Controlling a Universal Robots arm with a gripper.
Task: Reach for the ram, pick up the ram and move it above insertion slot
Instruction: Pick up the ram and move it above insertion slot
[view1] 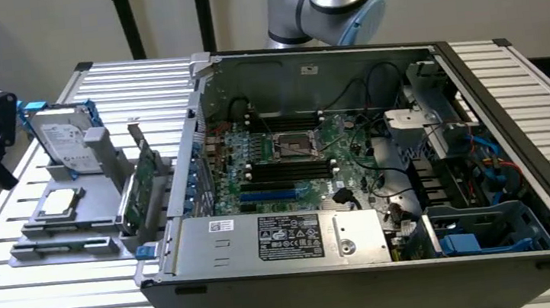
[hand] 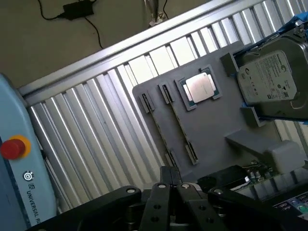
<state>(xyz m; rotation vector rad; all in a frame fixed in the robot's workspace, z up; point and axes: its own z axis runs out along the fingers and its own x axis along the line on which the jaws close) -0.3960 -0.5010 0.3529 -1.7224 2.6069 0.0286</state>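
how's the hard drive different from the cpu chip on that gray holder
The hard drive stands on edge in a blue frame; the cpu chip lies flat in a recess. The hard drive is clearly larger and oblong, with a white label; the cpu chip is small and square, with a bare metal top and a green border. Both are silvery and sit on the gray holder.

exterior: high, angled down on case (view1: pixel 371 289) | wrist: close over tray (hand: pixel 211 130) | shared: tray (view1: pixel 100 191)
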